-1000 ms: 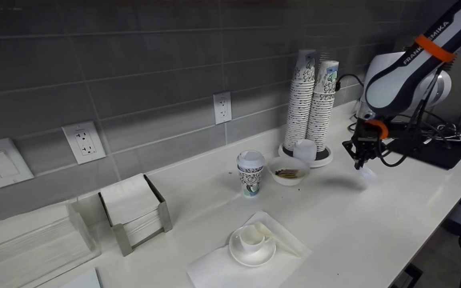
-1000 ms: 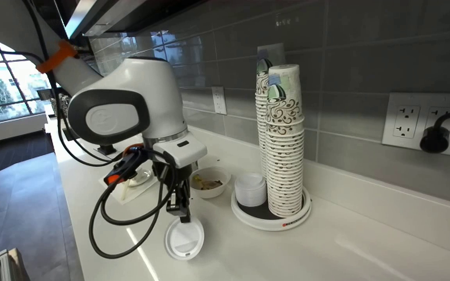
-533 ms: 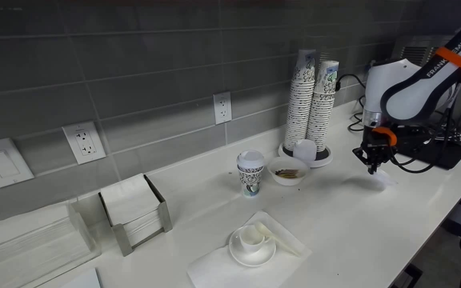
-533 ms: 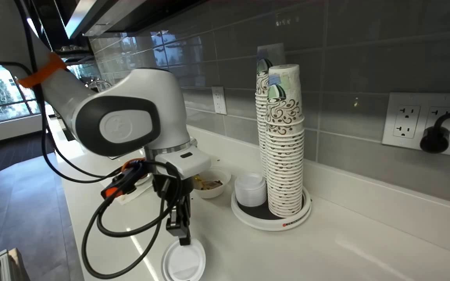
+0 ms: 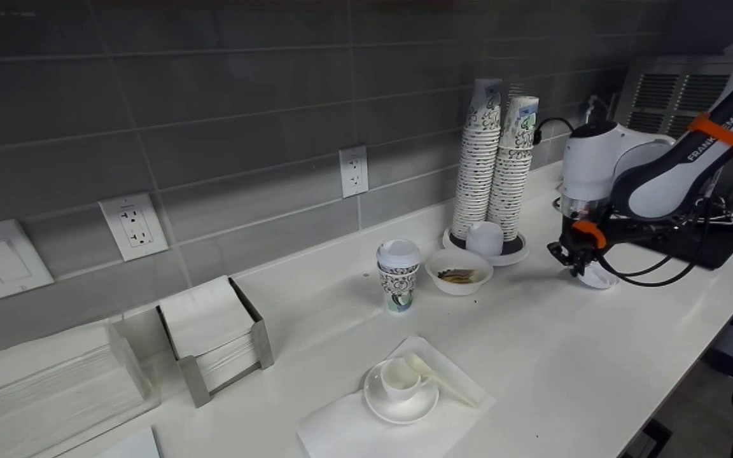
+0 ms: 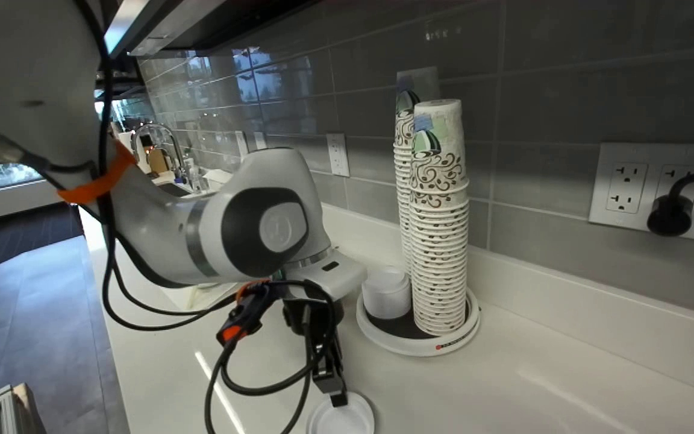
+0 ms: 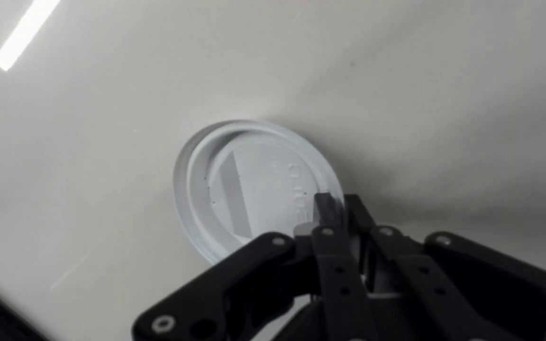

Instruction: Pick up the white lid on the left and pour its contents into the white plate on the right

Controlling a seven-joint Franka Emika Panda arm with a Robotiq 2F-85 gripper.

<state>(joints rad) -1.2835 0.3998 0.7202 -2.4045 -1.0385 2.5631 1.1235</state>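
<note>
Pinched at its wrist-view 4 o'clock by the gripper (image 7: 341, 204), the white lid (image 7: 268, 177) has been lowered, presumably for release, not pouring; counter (image 7: 88, 156) contact is unclear.

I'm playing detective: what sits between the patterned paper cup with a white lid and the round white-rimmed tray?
An exterior view shows a round white bowl with brownish contents between the cup and the tray.
</note>
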